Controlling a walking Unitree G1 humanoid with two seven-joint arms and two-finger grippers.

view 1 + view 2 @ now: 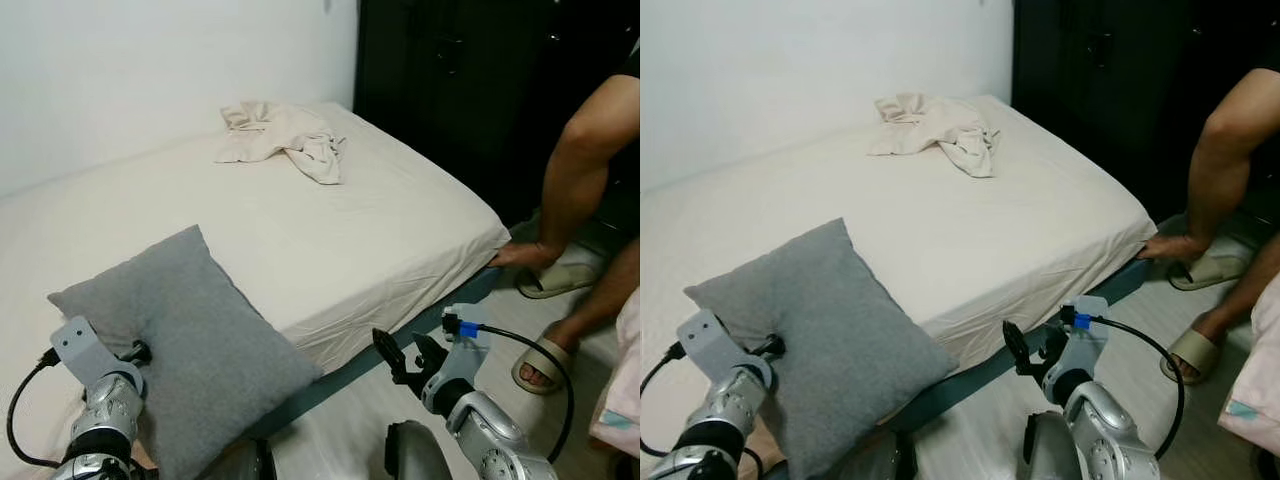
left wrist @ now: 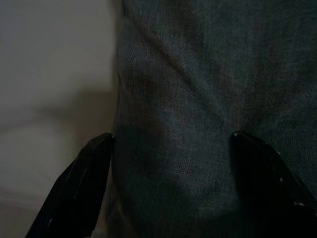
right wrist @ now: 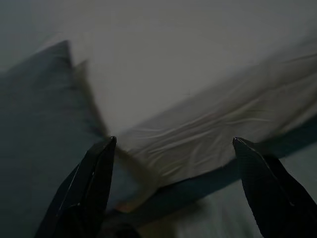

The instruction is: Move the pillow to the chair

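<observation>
Left wrist view: my left gripper [image 2: 171, 148] fingers wide, at pillow [image 1: 190, 340]
Right gripper [image 3: 173, 153]: my fingers wide, beside bed [image 1: 380, 230]

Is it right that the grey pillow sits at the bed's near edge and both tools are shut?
Not quite. The grey pillow is at the bed's near edge, but both wrist views show the left tool and right tool open.

Left arm reaching forward, left gripper [image 2: 171, 148] spread wide and pressed right up against the pillow [image 1: 190, 340], right arm raised off to the pillow's right, right gripper [image 3: 173, 153] parted wide, hovering apart from the pillow, nothing between its fingers
</observation>
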